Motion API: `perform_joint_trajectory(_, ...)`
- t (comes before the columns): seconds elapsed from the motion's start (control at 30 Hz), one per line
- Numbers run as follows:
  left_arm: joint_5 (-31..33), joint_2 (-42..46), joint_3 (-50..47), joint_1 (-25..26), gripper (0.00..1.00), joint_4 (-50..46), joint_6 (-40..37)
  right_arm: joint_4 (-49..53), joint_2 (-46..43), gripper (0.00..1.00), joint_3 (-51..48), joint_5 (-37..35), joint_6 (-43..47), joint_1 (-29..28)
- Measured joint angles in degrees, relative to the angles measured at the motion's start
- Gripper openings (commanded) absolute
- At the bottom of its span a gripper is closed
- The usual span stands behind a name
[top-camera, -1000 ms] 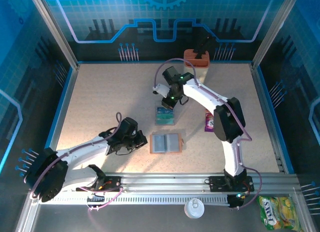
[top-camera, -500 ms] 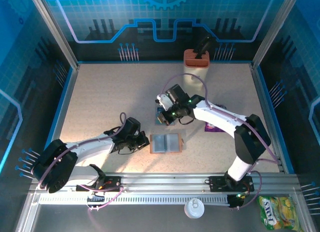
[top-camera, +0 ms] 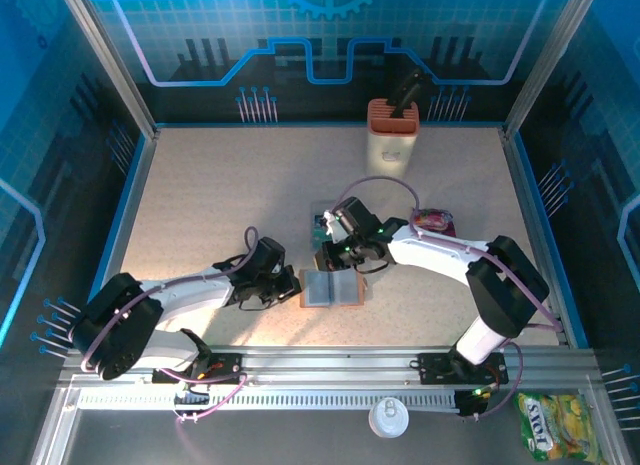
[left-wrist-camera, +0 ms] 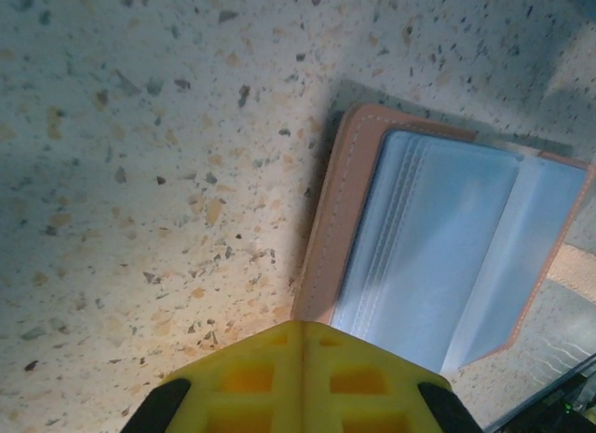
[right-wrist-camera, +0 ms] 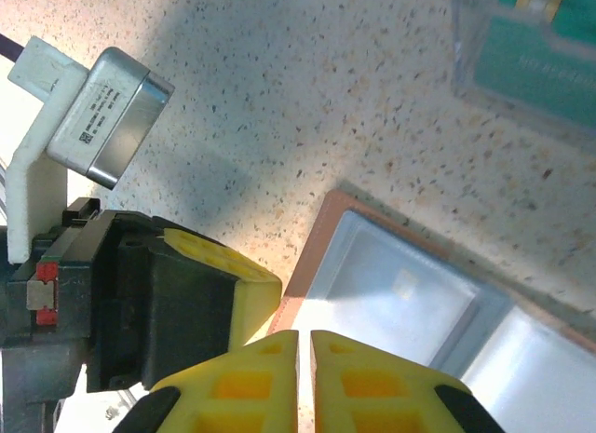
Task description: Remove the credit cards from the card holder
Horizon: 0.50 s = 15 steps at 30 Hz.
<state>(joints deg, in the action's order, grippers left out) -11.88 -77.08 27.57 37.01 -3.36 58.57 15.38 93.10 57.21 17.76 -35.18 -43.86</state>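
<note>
Sitting closed and empty, the left gripper (left-wrist-camera: 303,349) is just beside the left edge of the open card holder (top-camera: 332,289); the right gripper (right-wrist-camera: 304,345), slightly open, is above its far edge, near the teal credit cards (right-wrist-camera: 533,53).

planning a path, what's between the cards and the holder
Nothing: in the right wrist view, only bare table lies between the cards and the holder.

Card holder (top-camera: 331,288) lies open; cards (right-wrist-camera: 535,51) (teal) near.
</note>
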Motion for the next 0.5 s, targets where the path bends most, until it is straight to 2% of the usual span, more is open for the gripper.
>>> perform_joint_trajectory(0.5, 0.17, -1.25, 2.29, 1.25, 0.01, -0.24, -0.04, -0.15, 1.99, 0.16, -2.23, 1.27, -7.72, -1.62)
